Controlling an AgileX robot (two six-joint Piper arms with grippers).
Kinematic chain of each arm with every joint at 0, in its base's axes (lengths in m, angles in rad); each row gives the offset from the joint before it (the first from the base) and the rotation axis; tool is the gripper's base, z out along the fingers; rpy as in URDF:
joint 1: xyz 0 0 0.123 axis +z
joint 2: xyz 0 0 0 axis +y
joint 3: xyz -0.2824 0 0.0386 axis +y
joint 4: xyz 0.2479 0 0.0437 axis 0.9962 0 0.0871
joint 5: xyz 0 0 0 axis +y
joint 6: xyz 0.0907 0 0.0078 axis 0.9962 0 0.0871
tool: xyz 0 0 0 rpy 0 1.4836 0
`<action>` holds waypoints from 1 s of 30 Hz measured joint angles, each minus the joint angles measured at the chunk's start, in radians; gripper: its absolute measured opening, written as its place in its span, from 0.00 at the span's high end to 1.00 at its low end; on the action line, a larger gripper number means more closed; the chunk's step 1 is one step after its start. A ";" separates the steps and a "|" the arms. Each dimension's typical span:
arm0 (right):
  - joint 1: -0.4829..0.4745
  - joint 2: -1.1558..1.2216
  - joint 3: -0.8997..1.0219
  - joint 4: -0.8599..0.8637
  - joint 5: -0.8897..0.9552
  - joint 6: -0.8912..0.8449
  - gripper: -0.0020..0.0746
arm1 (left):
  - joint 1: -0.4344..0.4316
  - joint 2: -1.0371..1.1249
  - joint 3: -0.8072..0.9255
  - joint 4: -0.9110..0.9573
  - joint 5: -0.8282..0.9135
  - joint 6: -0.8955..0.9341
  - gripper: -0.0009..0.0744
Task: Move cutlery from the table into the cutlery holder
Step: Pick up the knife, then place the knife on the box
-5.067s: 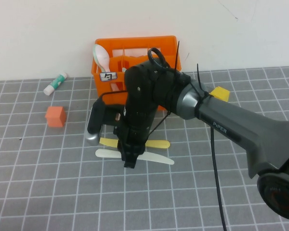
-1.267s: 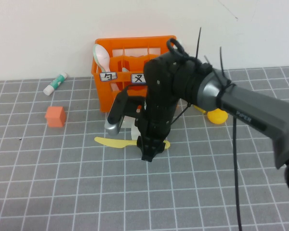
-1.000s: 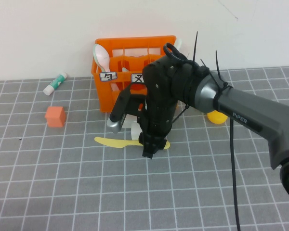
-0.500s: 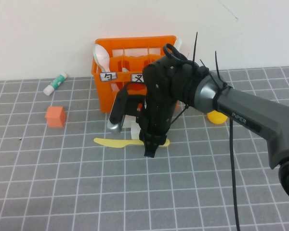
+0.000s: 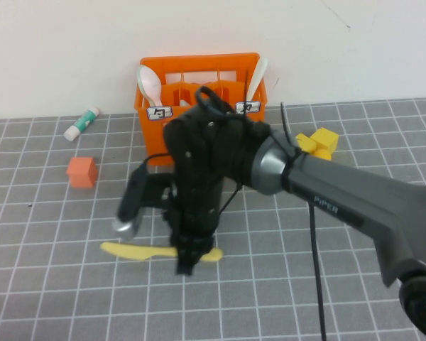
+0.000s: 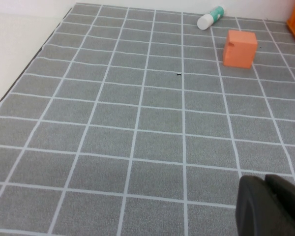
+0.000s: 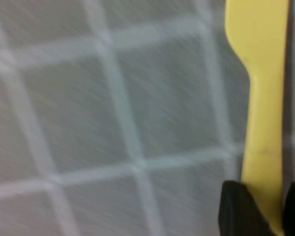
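**Yellow knife in the right gripper's pinch**

Table, grey with thin white grid lines, fills the scene. The right arm reaches across it from the robot's right, its wrist pointing down in front of the cutlery holder, the orange crate at the back by the wall. A white spoon stands in the crate's left compartment, and a white knife stands tilted in its right one.

The right gripper is low over the table, its fingers pressed onto the pale yellow knife (the wrist view shows the handle between them). The knife is held flat just above the table, well in front of the crate.

The left gripper sits low over bare table, off to the left; it is closed.

An orange cube, a small tube and yellow blocks lie around.
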 joint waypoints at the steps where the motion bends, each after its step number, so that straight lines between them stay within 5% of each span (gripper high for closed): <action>1: 0.012 -0.005 0.002 0.021 0.000 0.018 0.74 | 0.000 0.000 0.000 0.000 0.000 0.000 0.99; 6: 0.060 -0.051 0.008 0.080 -0.088 0.097 0.74 | 0.000 0.000 0.000 0.000 0.000 0.000 0.99; 14: 0.094 -0.182 0.180 0.099 -0.530 0.240 0.74 | 0.000 0.000 0.000 0.000 0.000 0.000 0.99; 24: 0.099 -0.411 0.827 0.296 -1.650 0.334 0.74 | 0.000 0.000 0.000 0.000 0.000 0.000 0.99; 30: 0.019 -0.452 0.912 0.294 -1.908 0.348 0.74 | 0.000 0.000 0.000 0.000 0.000 0.000 0.99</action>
